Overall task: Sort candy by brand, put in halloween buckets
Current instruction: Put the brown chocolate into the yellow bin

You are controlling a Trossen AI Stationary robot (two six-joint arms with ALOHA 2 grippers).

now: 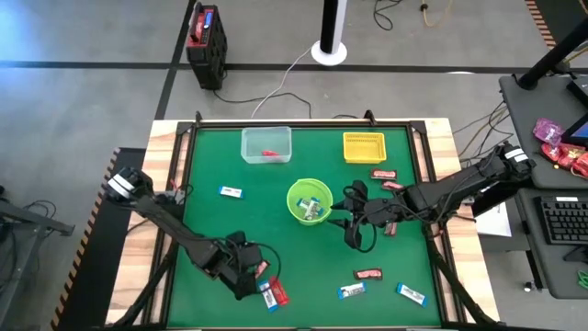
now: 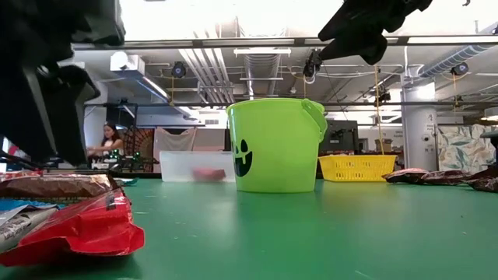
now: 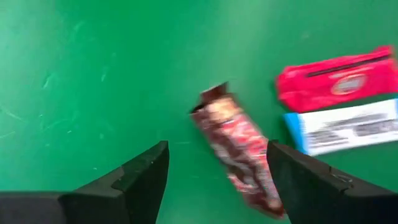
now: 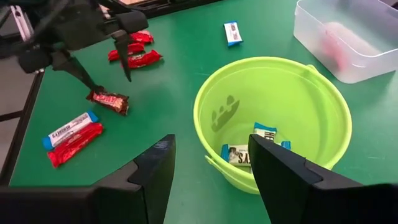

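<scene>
The left gripper (image 3: 217, 180) hangs with its jaws spread wide and empty just above a dark brown bar (image 3: 239, 152) on the green table (image 3: 93, 74). That bar lies askew and nearer one finger, so the sensible move is to centre over it and turn to close across its narrow width, staying clear of the red bar (image 3: 336, 78) and the blue-and-white bar (image 3: 342, 127) close beside it. The right gripper (image 4: 208, 165), also spread and empty, waits over the lime-green bowl (image 4: 273, 81), which holds blue-and-white bars.

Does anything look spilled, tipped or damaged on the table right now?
Nothing stands out. The clear box, yellow basket and green bucket sit upright, the bucket holding blue-and-white bars. Loose candy lies flat on the mat; the open left gripper straddles a dark brown bar.
</scene>
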